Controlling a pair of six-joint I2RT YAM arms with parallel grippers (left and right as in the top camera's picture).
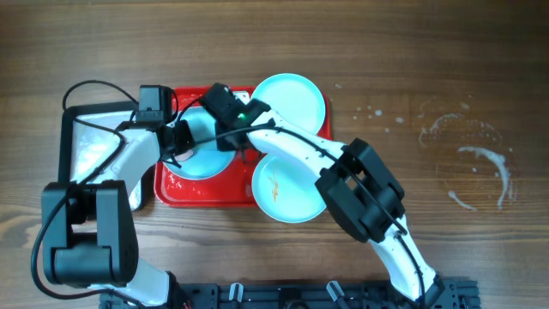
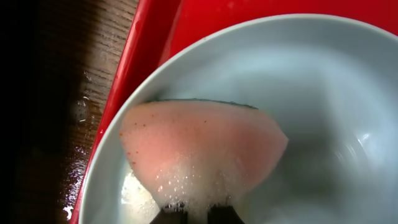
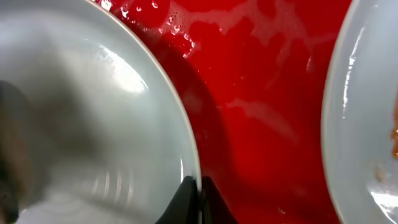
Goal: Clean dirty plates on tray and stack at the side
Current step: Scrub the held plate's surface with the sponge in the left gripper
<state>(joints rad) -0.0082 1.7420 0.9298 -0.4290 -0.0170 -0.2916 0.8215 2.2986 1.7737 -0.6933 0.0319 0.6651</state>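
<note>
Three pale blue plates sit on or over the red tray (image 1: 206, 196). The left plate (image 1: 204, 160) has my left gripper (image 1: 184, 137) over it, shut on a foamy pink sponge (image 2: 199, 155) that presses into the plate's bowl (image 2: 323, 93). My right gripper (image 1: 232, 142) is shut on that plate's right rim (image 3: 193, 155), one finger inside and one outside. A second plate (image 1: 289, 101) lies at the tray's far right corner. The third plate (image 1: 287, 187), with an orange-brown smear, overhangs the tray's near right edge and shows at the right of the right wrist view (image 3: 360, 124).
A black-rimmed silvery metal tray (image 1: 86, 142) lies left of the red tray, under the left arm. The red tray floor (image 3: 261, 93) is wet with suds. Water streaks and droplets (image 1: 480, 163) mark the wooden table at the right.
</note>
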